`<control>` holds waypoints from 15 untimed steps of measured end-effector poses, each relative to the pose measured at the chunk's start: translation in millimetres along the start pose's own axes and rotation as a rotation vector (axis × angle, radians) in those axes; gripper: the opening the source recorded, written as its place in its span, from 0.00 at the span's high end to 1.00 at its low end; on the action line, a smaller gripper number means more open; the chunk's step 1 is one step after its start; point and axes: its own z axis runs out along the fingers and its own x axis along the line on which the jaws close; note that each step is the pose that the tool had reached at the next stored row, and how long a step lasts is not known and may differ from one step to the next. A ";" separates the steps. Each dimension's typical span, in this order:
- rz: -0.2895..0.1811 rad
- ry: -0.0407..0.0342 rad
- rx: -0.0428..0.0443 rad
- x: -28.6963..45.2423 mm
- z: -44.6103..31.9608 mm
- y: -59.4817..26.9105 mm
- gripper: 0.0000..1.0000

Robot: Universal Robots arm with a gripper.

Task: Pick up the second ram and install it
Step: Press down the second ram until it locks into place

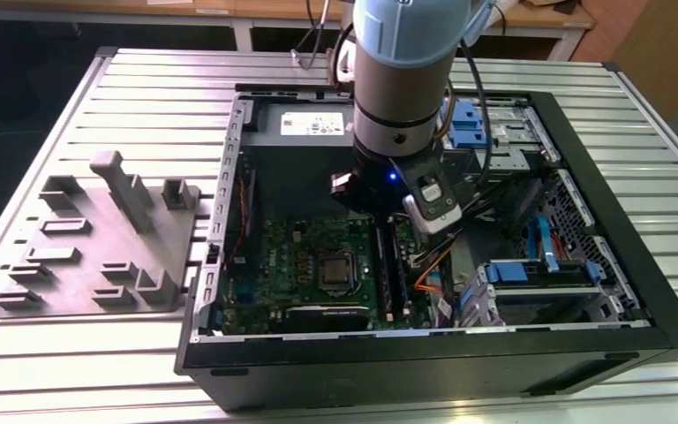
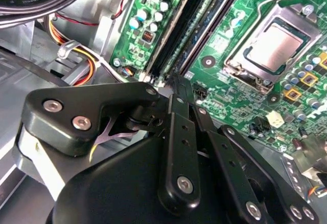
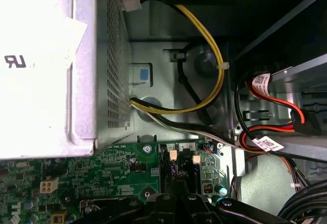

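Note:
Two long dark strips sit edge-up, side by side, in the memory slots of the green motherboard [image 1: 297,256]. The second ram [image 1: 398,274] [image 2: 212,20] is the one in line with my fingertips; I cannot tell whether it is fully seated. My gripper [image 1: 383,219] [image 2: 176,81] [image 3: 176,201] hangs inside the open computer case [image 1: 433,353], over the end of those slots nearest the power supply. Its black fingers [image 2: 176,132] are shut together with nothing visible between them. The tips are at or just above the strip's end.
The grey moulded tray [image 1: 92,247] lies on the slatted table at the exterior view's left. A processor socket [image 2: 276,45] sits beside the slots. Yellow, red and orange cables [image 3: 214,66], the silver power supply [image 3: 46,66] and blue drive brackets [image 1: 539,269] crowd the case.

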 end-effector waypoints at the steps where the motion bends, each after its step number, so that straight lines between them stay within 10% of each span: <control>1: 0.001 -0.0003 0.0001 0.1 1.0 -0.1 0.93; 15: 0.002 0.0001 -0.0088 0.6 7.9 -0.8 0.93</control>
